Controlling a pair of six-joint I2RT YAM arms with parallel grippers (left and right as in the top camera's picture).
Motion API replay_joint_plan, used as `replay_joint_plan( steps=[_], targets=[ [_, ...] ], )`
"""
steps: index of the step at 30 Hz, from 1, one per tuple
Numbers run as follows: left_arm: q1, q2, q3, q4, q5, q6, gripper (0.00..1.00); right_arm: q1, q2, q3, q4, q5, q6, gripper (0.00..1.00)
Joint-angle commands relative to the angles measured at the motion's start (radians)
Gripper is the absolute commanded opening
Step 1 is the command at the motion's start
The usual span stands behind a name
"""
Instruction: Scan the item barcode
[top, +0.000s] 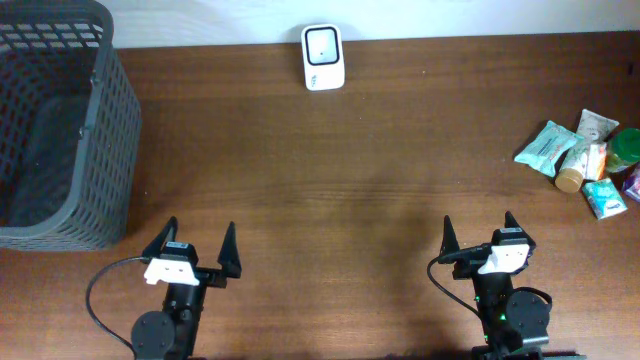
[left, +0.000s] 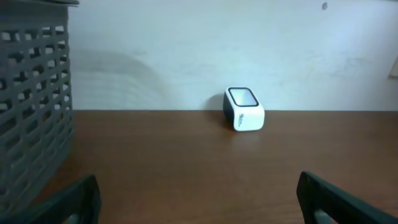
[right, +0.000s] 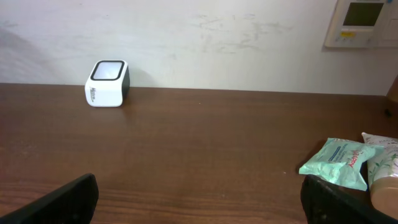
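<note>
My left gripper (top: 200, 238) and right gripper (top: 478, 228) stand released, jaws spread wide and holding nothing, at the near edge of the wooden table (top: 380, 180). The white barcode scanner (top: 323, 57) sits at the far edge in direct sight of both wrist cameras, the cluster of packaged items (top: 585, 160) lies at the right edge, and the grey mesh basket (top: 60, 120) stands far left.

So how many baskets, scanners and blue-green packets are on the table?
Basket: 1
Scanner: 1
Blue-green packets: 2
Total: 4
</note>
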Motion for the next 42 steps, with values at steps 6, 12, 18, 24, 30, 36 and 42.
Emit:
replay_joint_plan(
  steps=[6,12,18,24,30,36,42],
  targets=[
    [0.010,-0.056,-0.009,-0.026,-0.117,0.015,0.99,0.004,-0.006,-0.006,-0.008,0.001,0.003,0.99],
    [0.018,-0.056,-0.009,-0.144,-0.096,0.016,0.98,0.004,-0.006,-0.006,-0.008,0.001,0.003,0.99],
    [0.019,-0.056,-0.009,-0.150,-0.084,0.016,0.99,0.004,-0.006,-0.006,-0.008,0.001,0.003,0.99],
    [0.046,-0.056,-0.009,-0.141,-0.028,0.015,0.99,0.004,-0.006,-0.006,-0.008,0.001,0.003,0.99],
    [0.058,-0.056,-0.009,-0.145,-0.019,0.063,0.99,0.004,-0.006,-0.006,-0.008,0.001,0.003,0.99],
    [0.057,-0.056,-0.009,-0.149,-0.032,0.071,0.99,0.004,-0.006,-0.006,-0.008,0.001,0.004,0.99],
    [0.046,-0.056,-0.009,-0.155,-0.084,0.045,0.99,0.004,-0.006,-0.006,-0.008,0.001,0.003,0.99]
  ],
)
